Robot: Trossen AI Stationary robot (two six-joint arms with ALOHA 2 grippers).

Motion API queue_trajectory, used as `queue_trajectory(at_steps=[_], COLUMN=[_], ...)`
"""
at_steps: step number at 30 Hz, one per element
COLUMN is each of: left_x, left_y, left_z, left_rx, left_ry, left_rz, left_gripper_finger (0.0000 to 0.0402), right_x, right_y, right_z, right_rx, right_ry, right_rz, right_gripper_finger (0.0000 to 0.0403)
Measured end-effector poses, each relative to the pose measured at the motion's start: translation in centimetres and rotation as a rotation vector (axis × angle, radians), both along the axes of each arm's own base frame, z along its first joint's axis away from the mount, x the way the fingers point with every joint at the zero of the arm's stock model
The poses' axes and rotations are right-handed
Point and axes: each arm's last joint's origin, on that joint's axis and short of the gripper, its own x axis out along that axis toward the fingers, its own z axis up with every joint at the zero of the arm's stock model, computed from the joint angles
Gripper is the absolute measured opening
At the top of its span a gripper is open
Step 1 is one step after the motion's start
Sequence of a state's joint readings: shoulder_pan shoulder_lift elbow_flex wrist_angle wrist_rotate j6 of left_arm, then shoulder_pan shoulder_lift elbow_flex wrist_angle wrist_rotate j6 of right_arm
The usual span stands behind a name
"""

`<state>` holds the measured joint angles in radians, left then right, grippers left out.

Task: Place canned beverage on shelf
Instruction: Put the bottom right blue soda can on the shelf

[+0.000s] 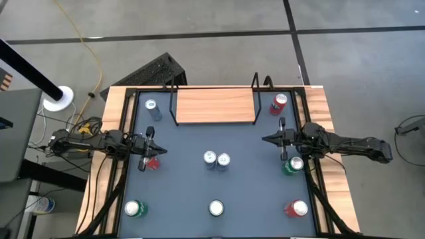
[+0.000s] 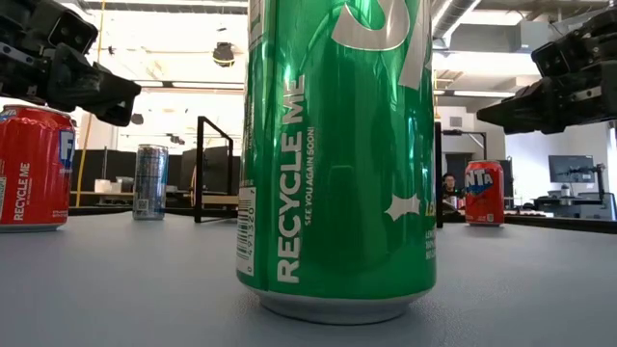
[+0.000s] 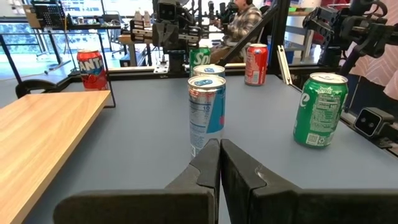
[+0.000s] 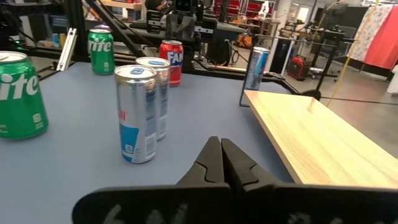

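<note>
The shelf [image 1: 214, 105], a light-wood board with black wire frames at its ends, stands at the table's far middle with nothing on it. Two slim silver-blue cans [image 1: 216, 159] stand together at the table's centre, between both grippers. My left gripper [image 1: 159, 143] is shut and empty above the table at the left, with a red can [image 1: 152, 162] just near of it. My right gripper [image 1: 265, 139] is shut and empty at the right, with a green can [image 1: 293, 166] near it. The left wrist view shows the slim cans [image 3: 206, 115] straight ahead of the shut fingers [image 3: 219, 152]; the right wrist view [image 4: 137, 112] shows them ahead and to the left.
Other cans stand upright around the table: a blue-silver one [image 1: 151, 106] far left, a red one [image 1: 278, 103] far right, and a green [image 1: 135, 210], a green [image 1: 216, 208] and a red [image 1: 297, 209] along the near edge. A person [image 3: 245, 22] sits beyond the table.
</note>
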<state>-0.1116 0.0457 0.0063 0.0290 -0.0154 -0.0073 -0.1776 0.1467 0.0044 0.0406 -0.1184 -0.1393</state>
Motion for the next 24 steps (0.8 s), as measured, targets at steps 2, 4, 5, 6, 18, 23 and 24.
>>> queue_trajectory(at_steps=[2,4,5,6,18,23,24], left_x=[0.0,0.0,0.0,0.0,0.0,0.0,0.0], left_y=[0.0,0.0,0.0,0.0,0.0,0.0,0.0], left_z=[0.01,0.0,0.0,0.0,0.0,0.0,0.0], left_rx=[0.0,0.0,0.0,0.0,0.0,0.0,0.0], left_ry=[0.0,0.0,0.0,0.0,0.0,0.0,0.0], left_rz=[0.0,0.0,0.0,0.0,0.0,0.0,0.0], left_gripper_finger=[0.0,0.0,0.0,0.0,0.0,0.0,0.0], right_x=[0.0,0.0,0.0,0.0,0.0,0.0,0.0], right_y=[-0.02,-0.02,-0.02,-0.02,-0.03,-0.03,-0.03], right_z=[-0.01,-0.01,0.0,-0.01,-0.01,-0.01,-0.01], right_rx=[0.0,-0.001,-0.001,0.0,-0.001,-0.001,-0.001], right_ry=[0.001,0.001,0.001,0.001,0.001,0.001,0.001], right_rz=[-0.006,-0.007,-0.007,-0.007,-0.011,-0.011,-0.011], right_gripper_finger=[0.0,0.0,0.0,0.0,0.0,0.0,0.0])
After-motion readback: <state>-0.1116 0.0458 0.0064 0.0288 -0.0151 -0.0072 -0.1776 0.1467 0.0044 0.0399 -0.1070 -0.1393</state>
